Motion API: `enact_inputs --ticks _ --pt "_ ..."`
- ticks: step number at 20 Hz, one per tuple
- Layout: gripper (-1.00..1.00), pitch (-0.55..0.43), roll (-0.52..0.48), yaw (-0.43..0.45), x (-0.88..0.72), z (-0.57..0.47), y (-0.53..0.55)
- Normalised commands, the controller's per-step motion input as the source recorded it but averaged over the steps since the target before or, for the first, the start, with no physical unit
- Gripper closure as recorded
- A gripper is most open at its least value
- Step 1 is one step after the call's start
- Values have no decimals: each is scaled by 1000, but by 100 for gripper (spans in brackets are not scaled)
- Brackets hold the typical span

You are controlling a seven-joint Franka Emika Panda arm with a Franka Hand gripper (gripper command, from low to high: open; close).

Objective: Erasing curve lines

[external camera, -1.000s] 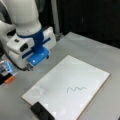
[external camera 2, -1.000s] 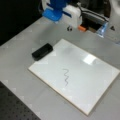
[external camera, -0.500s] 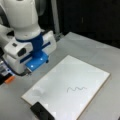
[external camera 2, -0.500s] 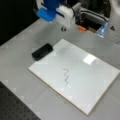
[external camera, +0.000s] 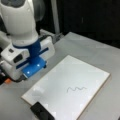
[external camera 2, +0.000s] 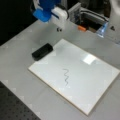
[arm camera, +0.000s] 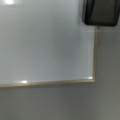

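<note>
The curve lines (external camera: 76, 89) are one short dark wavy squiggle on the white board (external camera: 75, 72), seen in both front views; the squiggle (external camera 2: 66, 76) is whole on the board (external camera 2: 82, 75). A black eraser block (external camera 2: 42, 51) lies on the table against the middle of the board's short edge, also seen as the eraser (external camera: 41, 112) and eraser (arm camera: 101, 12). My gripper (external camera: 32, 70) hangs on the white and blue hand above the table beside the board, apart from the eraser; the gripper (external camera 2: 47, 17) holds nothing that I can see. Its fingers stay out of the wrist view, which shows a board corner (arm camera: 50, 45) and the eraser.
An orange piece (external camera 2: 81, 28) and metal equipment (external camera 2: 87, 15) sit at the table's back edge. A dark perforated surface (external camera 2: 15, 110) borders the grey table at a front view's bottom left.
The hand has moved along the board's edge toward the eraser, lower in one front view and leftward in the other. Squiggle and eraser have not moved.
</note>
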Motion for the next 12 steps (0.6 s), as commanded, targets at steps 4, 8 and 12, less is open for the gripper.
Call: enact_inputs --ticks 4,8,12 --pt "-100 83 -3 75 229 52 -215" --pt "-100 79 22 96 217 45 -231" --pt "-100 57 64 128 249 -1 -287"
